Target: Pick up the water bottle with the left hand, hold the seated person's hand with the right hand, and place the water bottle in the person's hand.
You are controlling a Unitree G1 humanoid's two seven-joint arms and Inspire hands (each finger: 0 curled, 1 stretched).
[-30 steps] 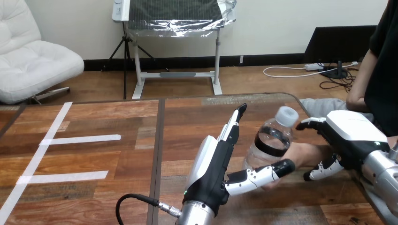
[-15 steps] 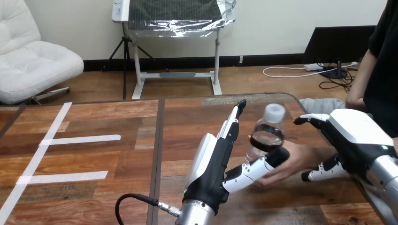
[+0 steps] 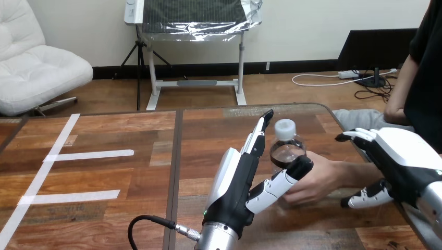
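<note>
Nearest, robot's left hand [image 3: 237,179], fingers straight & thumb out; right hand [image 3: 404,156] over the person's wrist [image 3: 359,174], grip can't be told. Btwn them the person's hand [image 3: 312,179] wraps the upright water bottle [image 3: 285,151]. Best: ease left hand away sideways w/o knocking the bottle.

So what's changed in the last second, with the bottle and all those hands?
The water bottle went from tilted to upright and shifted left, close to the straight fingers of the left hand; the person's hand came along and now wraps its lower part. The right hand slid slightly right and up, by the person's forearm. The left hand stayed put, open.
</note>
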